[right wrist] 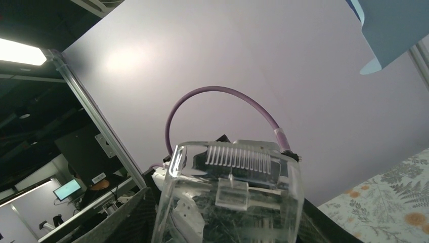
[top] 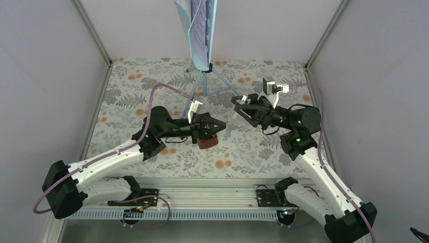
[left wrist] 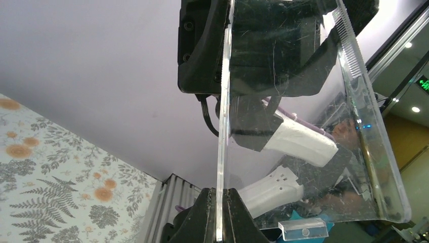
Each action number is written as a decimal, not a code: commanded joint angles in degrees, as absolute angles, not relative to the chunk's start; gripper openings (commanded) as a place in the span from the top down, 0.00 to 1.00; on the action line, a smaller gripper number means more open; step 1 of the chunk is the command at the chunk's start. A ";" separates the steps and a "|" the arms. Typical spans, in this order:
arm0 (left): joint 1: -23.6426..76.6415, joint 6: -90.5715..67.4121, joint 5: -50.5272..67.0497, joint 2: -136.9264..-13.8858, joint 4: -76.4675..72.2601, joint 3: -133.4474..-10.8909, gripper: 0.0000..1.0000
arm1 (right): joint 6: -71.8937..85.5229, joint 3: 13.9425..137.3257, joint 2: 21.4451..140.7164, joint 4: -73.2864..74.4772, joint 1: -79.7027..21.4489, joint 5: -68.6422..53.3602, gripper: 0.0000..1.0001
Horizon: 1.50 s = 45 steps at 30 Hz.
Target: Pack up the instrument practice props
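Note:
My left gripper (top: 222,124) (left wrist: 218,195) is shut on the thin edge of a clear plastic cover (left wrist: 293,126). The same clear cover (right wrist: 232,202) fills the gap between the spread fingers of my right gripper (top: 237,105) (right wrist: 225,205); I cannot see whether its pads press on it. A reddish-brown wooden metronome (top: 207,142) shows just under the left gripper in the top view. The pale-blue music stand (top: 208,35) (right wrist: 392,28) rises at the back on tripod legs (top: 205,83), with sheet-music pages (top: 198,20) on it.
A floral cloth (top: 243,152) covers the table. Lilac-grey walls (top: 45,76) close in the left, right and back. An aluminium rail (top: 212,195) with the arm bases runs along the near edge. Purple cables (top: 167,87) loop over both arms.

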<state>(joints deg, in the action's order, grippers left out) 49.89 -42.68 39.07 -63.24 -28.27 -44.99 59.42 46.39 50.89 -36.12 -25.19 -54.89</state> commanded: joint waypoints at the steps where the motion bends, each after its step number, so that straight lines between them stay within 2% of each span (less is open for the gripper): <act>1: 49.86 -41.62 36.18 -62.15 -25.60 -46.17 0.93 | 53.33 46.49 49.40 -33.21 -25.82 -52.16 0.58; 3: 49.90 -40.89 34.88 -61.88 -23.64 -46.54 0.78 | 51.16 46.19 48.74 -31.04 -25.84 -50.96 0.58; 5: 49.75 -39.64 32.80 -61.34 -20.50 -46.92 0.54 | 48.09 45.88 47.93 -27.70 -25.78 -49.35 0.58; 8: 49.22 -36.84 28.57 -59.90 -13.11 -47.89 0.24 | 41.36 45.52 46.56 -19.31 -25.84 -45.60 0.58; 10: 48.16 -35.03 25.08 -58.76 -7.39 -48.18 0.10 | 36.04 44.93 45.59 -14.49 -25.82 -42.44 0.57; 12: 46.29 -33.71 22.72 -57.43 -2.93 -48.02 0.03 | 32.62 43.37 44.80 -11.00 -25.92 -39.27 0.57; 19: 31.44 -19.80 26.73 -60.04 19.33 -56.43 0.00 | 26.68 33.04 41.71 -11.12 -28.66 -30.14 0.57; 23: 23.81 -11.51 28.59 -64.17 25.15 -63.22 0.00 | 23.98 28.44 40.44 -13.98 -34.41 -21.11 0.57; 28: 17.66 -10.04 28.84 -67.66 21.15 -65.16 0.00 | 20.31 24.88 41.88 -18.24 -46.20 -3.46 0.58; 34: 16.82 -9.28 21.99 -65.55 13.16 -60.56 0.01 | 16.90 22.09 49.62 -25.99 -59.94 19.16 0.59; 40: 16.87 -2.32 8.28 -63.19 11.69 -55.84 0.01 | 12.99 21.89 58.37 -34.39 -65.67 30.08 0.59; 45: 16.85 -0.13 2.50 -60.17 11.64 -53.59 0.01 | 9.28 21.90 64.96 -41.74 -67.27 32.45 0.59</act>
